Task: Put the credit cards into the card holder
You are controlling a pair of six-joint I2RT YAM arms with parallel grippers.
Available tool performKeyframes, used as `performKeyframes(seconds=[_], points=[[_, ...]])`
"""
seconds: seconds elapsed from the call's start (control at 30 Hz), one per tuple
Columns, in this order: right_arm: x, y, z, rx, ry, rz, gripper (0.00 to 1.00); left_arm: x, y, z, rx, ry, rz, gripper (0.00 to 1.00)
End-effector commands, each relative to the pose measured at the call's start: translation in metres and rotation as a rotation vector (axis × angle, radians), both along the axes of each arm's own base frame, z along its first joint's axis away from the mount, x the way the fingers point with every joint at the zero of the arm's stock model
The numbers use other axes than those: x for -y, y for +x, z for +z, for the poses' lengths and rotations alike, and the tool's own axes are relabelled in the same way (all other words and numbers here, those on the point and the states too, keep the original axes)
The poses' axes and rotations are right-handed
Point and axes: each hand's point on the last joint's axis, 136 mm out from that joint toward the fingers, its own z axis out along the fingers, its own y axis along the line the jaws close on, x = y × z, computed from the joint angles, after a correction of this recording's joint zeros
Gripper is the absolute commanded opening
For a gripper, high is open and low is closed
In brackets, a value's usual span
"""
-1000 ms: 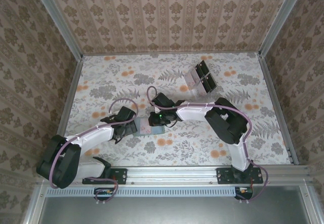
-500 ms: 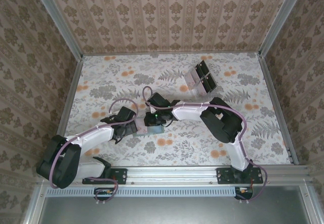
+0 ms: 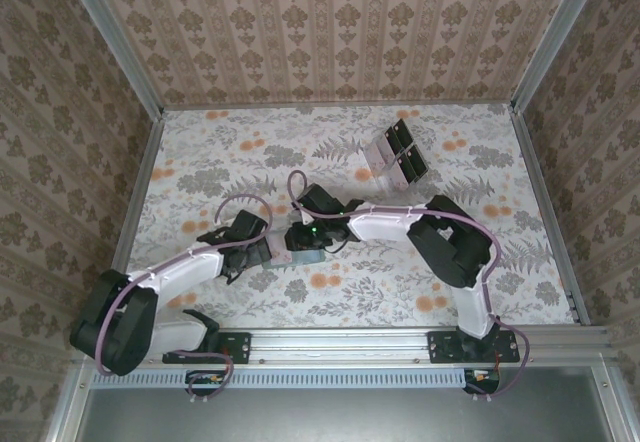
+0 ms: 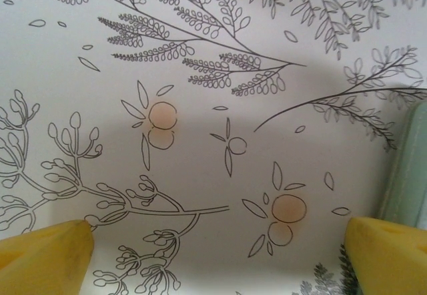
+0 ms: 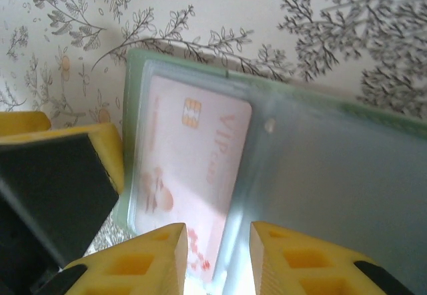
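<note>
The card holder (image 5: 320, 175) lies open on the floral table, dull green with a paler inside. A pale pink credit card (image 5: 190, 158) marked VIP sits tucked in its left pocket, with the near corner sticking out. My right gripper (image 5: 219, 255) hangs just over that corner, its jaws apart and not pinching the card. In the top view it (image 3: 303, 238) is above the holder (image 3: 303, 259). My left gripper (image 4: 217, 261) stands wide open and low on the table beside the holder's edge (image 4: 408, 168). One of its yellow fingers (image 5: 107, 149) rests at the holder's left rim.
A clear rack (image 3: 393, 155) with dark square panels and pale cards stands at the back right of the table. Metal rails and patterned walls fence the table on all sides. Both arms meet at the table's middle left.
My right gripper's jaws have parted from nearly shut, letting go of the card in the holder. The right arm shifted slightly over the holder. The left arm has held still.
</note>
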Motion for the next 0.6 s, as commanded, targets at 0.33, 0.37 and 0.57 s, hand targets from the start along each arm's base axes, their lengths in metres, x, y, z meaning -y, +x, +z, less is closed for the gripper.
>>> performKeyframes(seconds=[0.33,0.37,0.57], points=[[0.068,-0.012,-0.035,-0.047,-0.118,-0.129,0.25,0.002,0.01,0.025,0.038,0.006,-0.057,1.0],[0.071,-0.013,-0.034,-0.044,-0.124,-0.132,0.25,0.003,0.01,0.025,0.038,0.005,-0.059,1.0],[0.068,-0.01,-0.009,0.004,-0.08,-0.127,0.24,0.01,0.015,0.022,0.028,-0.01,-0.086,1.0]])
